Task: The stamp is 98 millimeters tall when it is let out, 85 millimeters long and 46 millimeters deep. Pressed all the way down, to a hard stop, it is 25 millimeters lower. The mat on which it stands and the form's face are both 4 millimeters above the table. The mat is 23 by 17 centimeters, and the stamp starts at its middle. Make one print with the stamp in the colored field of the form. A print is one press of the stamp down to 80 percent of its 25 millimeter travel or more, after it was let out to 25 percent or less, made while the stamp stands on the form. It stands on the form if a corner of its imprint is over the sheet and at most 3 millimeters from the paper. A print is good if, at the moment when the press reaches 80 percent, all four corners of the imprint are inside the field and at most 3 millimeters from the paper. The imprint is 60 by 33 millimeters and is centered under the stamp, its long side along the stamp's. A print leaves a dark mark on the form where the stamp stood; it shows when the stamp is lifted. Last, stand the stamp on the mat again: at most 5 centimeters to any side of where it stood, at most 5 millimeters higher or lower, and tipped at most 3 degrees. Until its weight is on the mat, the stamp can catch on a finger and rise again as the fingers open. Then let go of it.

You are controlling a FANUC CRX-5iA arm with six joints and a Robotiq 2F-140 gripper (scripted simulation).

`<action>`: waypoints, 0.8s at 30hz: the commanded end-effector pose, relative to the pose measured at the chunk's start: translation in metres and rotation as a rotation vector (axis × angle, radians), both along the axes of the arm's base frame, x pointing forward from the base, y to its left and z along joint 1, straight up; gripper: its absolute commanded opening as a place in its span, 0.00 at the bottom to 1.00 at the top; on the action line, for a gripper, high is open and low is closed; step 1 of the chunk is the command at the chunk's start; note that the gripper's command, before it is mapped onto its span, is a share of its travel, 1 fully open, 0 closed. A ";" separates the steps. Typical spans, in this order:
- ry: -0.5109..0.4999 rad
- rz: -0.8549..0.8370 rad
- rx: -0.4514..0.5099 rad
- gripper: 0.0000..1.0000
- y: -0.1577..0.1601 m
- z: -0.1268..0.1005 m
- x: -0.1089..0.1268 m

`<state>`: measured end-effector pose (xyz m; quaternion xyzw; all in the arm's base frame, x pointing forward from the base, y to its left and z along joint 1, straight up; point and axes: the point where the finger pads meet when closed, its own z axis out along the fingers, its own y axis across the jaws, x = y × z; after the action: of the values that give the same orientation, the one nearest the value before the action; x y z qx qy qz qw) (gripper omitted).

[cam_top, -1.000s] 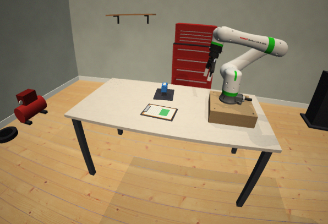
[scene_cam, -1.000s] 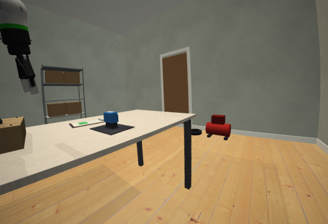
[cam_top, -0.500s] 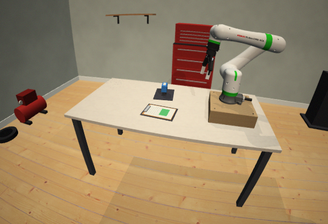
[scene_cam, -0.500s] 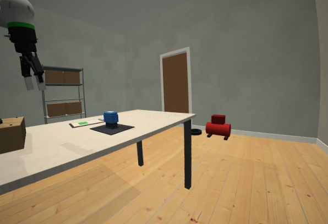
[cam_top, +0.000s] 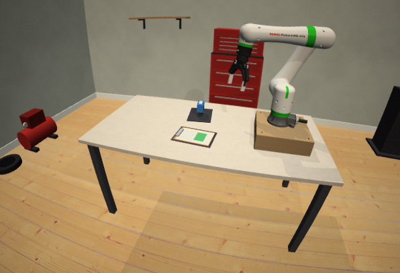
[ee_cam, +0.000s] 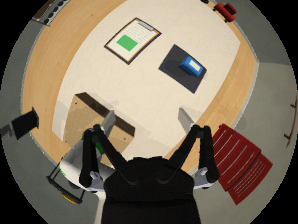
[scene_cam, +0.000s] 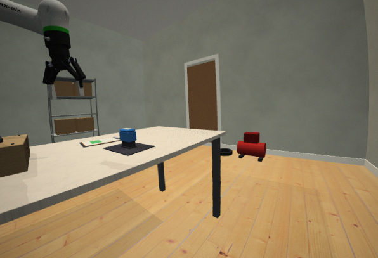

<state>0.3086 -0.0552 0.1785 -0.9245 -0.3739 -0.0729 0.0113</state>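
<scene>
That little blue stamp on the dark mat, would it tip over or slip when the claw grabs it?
The blue stamp is blocky with flat sides, so the open gripper, high above, should probably grip it squarely. Its dark foot looks narrower than the body, so a sideways shove might tip it. It stands upright on the flat mat and seems unlikely to roll.

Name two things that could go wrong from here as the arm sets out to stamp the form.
1. The open gripper hangs high and off to one side of the blue stamp on its dark mat; a misaligned descent might knock the stamp over.
2. The green field fills only part of the form, so the print could overrun its edge.
</scene>
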 end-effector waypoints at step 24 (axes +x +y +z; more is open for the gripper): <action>0.066 0.809 -0.120 1.00 -0.037 -0.073 0.209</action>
<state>0.4910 -0.0861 0.1228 -0.7387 -0.6737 -0.0183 -0.0134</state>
